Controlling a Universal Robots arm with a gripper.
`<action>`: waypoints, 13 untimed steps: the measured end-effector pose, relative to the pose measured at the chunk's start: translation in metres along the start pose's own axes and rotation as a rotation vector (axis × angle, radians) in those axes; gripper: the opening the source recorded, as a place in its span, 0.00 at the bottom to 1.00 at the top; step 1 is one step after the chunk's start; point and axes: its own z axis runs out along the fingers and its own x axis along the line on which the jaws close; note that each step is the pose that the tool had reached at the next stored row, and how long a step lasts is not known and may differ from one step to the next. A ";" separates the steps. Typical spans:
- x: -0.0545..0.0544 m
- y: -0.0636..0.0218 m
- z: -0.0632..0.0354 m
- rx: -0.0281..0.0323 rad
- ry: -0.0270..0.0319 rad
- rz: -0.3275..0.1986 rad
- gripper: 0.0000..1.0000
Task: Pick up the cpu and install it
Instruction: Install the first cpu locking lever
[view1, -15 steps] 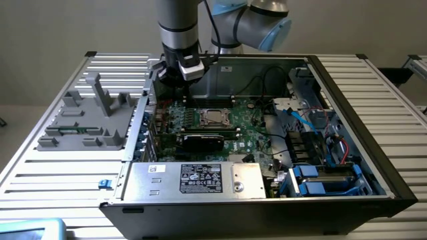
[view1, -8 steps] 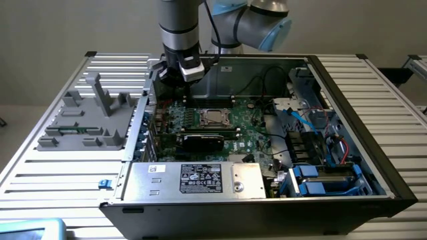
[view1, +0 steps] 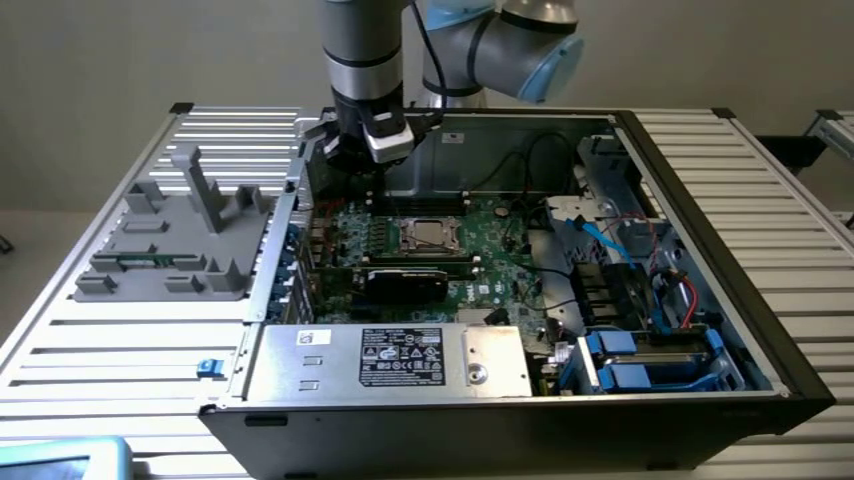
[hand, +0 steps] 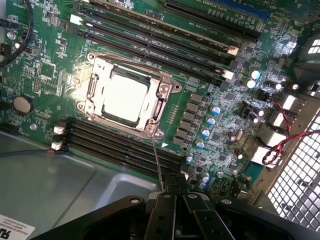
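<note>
Item: cpu (hand: 125, 95), silver-grey top, seated in the socket frame (hand: 165, 89) on the green motherboard (hand: 45, 60). Its edges were covered by the frame, so its rim could not be made out. In the exterior view the arm (view1: 360, 60) reached down into the open computer case (view1: 694, 200), toward the back wall and on the exterior view's left of the socket. Its lower end was lost against the dark interior. In the wrist view the gripper (hand: 175, 190) was cut off at the picture's edge, with only the finger ends showing. The cpu lay ahead of those ends and apart from them, with a bank of memory slots (hand: 125, 147) in between. The jaws were closed together. A thin metal rod (hand: 156, 160) ran from the frame's near corner to the fingertips, but it was not pinched.
</note>
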 end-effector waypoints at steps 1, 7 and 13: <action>0.001 0.0003 -0.0001 0.0011 0.0020 0.000 0.11; 0.007 0.0022 -0.0003 0.0000 0.0234 -0.004 0.11; 0.012 0.0039 -0.0001 -0.0064 0.0457 -0.008 0.11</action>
